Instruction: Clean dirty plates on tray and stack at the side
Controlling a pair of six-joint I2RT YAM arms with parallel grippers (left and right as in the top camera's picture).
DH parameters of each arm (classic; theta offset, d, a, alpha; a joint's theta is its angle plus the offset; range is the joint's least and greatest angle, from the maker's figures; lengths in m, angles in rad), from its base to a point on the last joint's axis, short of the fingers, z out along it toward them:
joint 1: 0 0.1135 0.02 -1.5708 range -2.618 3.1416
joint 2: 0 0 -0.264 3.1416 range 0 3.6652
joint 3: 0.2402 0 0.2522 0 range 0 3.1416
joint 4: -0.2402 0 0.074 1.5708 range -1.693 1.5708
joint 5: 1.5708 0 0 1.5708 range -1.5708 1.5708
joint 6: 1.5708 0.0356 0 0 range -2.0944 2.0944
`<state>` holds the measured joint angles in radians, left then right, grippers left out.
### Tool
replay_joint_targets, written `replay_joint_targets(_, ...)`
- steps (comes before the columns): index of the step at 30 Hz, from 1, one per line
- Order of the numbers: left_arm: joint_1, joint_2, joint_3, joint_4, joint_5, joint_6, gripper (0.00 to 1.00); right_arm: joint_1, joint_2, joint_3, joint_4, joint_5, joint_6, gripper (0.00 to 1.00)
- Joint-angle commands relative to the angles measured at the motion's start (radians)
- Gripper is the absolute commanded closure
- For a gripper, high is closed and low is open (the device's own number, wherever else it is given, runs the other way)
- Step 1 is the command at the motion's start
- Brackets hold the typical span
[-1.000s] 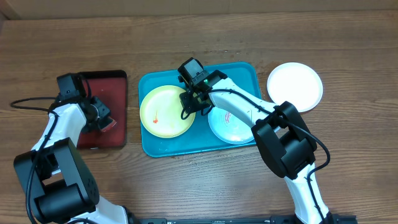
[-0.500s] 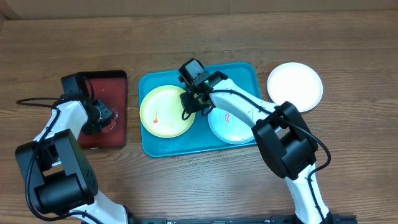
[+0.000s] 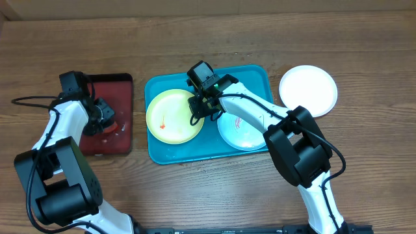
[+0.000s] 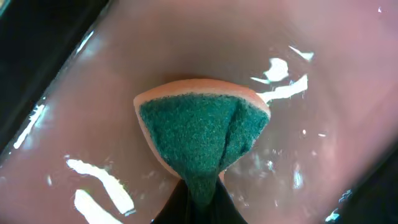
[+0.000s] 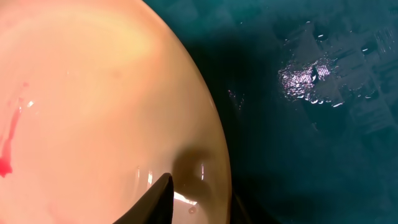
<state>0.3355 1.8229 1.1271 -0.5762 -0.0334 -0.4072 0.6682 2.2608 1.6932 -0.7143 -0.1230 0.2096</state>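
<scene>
My left end effector (image 4: 199, 198) is pinched tight on a green-faced sponge (image 4: 199, 134) over the dark red tray (image 3: 120, 88). My right end effector (image 3: 199, 110) is part open around the rim of the red-smeared yellow-green plate (image 3: 170, 117). That plate lies in the teal tray (image 3: 250, 73) beside the pale blue plate (image 3: 242, 135). The white plate (image 3: 308, 90) sits on the tabletop (image 3: 208, 39).

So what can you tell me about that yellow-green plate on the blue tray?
The yellow-green plate is small, round and glossy, plastic by the look. A thin red smear sits left of its centre. It lies flat in the left half of the teal tray. The right hand straddles its right rim, part open, one finger on top. The pale blue plate lies beside it; the arm hides whether they touch.
</scene>
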Motion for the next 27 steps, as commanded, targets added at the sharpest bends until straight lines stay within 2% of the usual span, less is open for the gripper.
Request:
replay_joint_targets(1,0.005,0.054,-0.044,0.034,0.001,0.026,0.95,0.005,0.057,-0.057,-0.017,-0.002,0.005,0.71)
replay_joint_targets(5,0.005,0.075,-0.042,0.032,0.001,0.027,0.96,0.005,0.057,-0.057,-0.017,-0.002,0.005,0.71)
replay_joint_targets(6,0.005,0.071,-0.035,0.023,0.001,0.029,0.96,0.005,0.057,-0.057,-0.017,-0.004,0.005,0.67)
replay_joint_targets(8,0.005,0.054,-0.003,-0.018,0.001,0.04,0.96,0.005,0.057,-0.056,-0.016,-0.021,0.004,0.64)
replay_joint_targets(12,0.005,-0.017,0.089,-0.136,0.026,0.042,0.96,0.005,0.057,-0.057,-0.016,-0.036,0.004,0.64)
replay_joint_targets(17,0.004,-0.146,0.23,-0.309,0.167,0.042,0.96,0.005,0.057,-0.057,-0.012,-0.035,0.004,0.64)
replay_joint_targets(20,0.004,-0.222,0.262,-0.355,0.268,0.042,0.96,0.005,0.057,-0.056,-0.009,-0.035,0.004,0.64)
replay_joint_targets(21,0.003,-0.241,0.262,-0.36,0.298,0.042,0.96,0.005,0.057,-0.056,-0.008,-0.035,0.004,0.65)
replay_joint_targets(22,-0.002,-0.256,0.26,-0.367,0.325,0.042,0.96,0.005,0.057,-0.057,-0.006,-0.035,0.004,0.72)
replay_joint_targets(23,-0.008,-0.264,0.258,-0.372,0.339,0.042,0.96,0.005,0.057,-0.057,-0.005,-0.035,0.004,0.75)
replay_joint_targets(27,-0.061,-0.258,0.231,-0.39,0.345,0.042,0.96,0.005,0.057,-0.057,-0.005,-0.035,0.004,0.83)
